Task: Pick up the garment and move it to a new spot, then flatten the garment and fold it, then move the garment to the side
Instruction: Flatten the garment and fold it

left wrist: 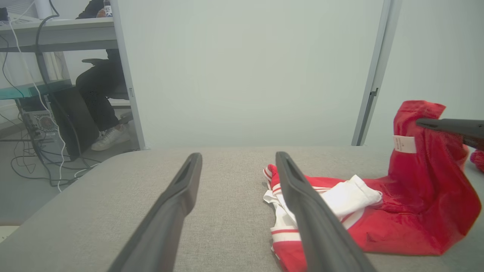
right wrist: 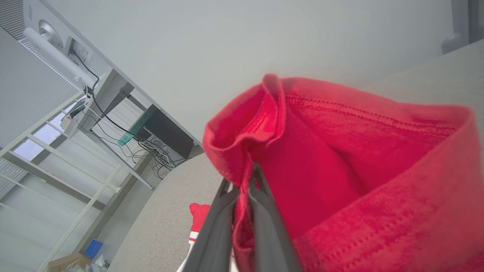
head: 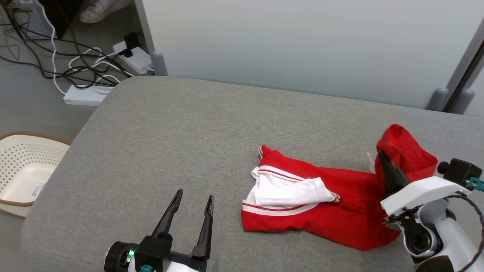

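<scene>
One red garment (head: pixel 340 211) (left wrist: pixel 416 196) (right wrist: pixel 340 170) with white trim is lying near the bench's (head: pixel 170 124) right edge, with its long axis running left-right and its right end hanging raised. Two end effectors: the right end effector (head: pixel 382 156) (right wrist: pixel 247 173) is clamping that raised red hem, and the left end effector (head: pixel 194 195) (left wrist: pixel 238 156) is hovering with fingers apart near the front edge. The left wrist view is showing one white label (left wrist: pixel 404 144). The head view is showing one basket (head: pixel 22 170).
</scene>
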Controlling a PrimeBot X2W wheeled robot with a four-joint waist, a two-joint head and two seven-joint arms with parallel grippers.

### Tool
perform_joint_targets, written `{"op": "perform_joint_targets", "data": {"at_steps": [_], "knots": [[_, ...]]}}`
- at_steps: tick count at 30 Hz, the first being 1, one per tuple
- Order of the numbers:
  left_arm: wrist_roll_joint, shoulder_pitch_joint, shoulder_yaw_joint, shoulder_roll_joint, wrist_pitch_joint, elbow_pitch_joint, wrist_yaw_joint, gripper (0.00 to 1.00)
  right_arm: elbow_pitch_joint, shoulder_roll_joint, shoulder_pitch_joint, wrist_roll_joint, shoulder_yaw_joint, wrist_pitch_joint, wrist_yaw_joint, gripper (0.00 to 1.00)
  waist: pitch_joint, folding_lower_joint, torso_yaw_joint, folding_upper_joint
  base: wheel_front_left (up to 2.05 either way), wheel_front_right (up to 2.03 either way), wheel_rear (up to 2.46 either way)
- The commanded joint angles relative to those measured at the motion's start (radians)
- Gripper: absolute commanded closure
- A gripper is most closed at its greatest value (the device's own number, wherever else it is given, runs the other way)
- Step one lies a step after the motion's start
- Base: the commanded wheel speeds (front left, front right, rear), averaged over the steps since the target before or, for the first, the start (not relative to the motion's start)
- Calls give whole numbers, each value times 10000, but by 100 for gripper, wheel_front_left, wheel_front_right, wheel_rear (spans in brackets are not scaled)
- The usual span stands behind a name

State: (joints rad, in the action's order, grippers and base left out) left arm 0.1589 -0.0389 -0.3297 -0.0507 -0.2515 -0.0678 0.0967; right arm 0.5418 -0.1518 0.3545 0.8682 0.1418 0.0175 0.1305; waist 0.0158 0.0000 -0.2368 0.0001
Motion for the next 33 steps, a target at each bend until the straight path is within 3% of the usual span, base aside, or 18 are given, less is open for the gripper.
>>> {"op": "perform_joint_targets", "data": {"at_steps": [1,14,27,29,31,32,33], "knots": [[20,170,294,5,-103,206,-45,0,-451,119,113,-2,297,-44,2,93,59,0,-217,-1,0,0,0],[34,154,221,5,-103,-13,-166,0,-405,845,443,38,1013,5,2,88,154,0,-1185,-1,0,0,0],[106,236,38,5,-103,-195,-266,0,1584,1012,1328,746,2746,672,2,80,171,0,-2268,-1,0,0,0],[135,250,1,5,-103,-232,-268,0,2181,1013,1489,1053,3314,769,2,69,139,0,-2434,-1,0,0,0],[149,254,-6,5,-103,-264,-267,0,2445,1013,1582,1300,3679,879,2,48,123,0,-2505,-1,0,0,0],[152,256,-3,5,-103,-279,-271,0,2523,1013,1613,1463,3871,925,2,14,121,0,-2528,-1,0,0,0],[153,257,5,5,-103,-292,-271,0,2568,1014,1641,1626,4066,972,2,0,122,0,-2541,-1,0,0,0]]}}
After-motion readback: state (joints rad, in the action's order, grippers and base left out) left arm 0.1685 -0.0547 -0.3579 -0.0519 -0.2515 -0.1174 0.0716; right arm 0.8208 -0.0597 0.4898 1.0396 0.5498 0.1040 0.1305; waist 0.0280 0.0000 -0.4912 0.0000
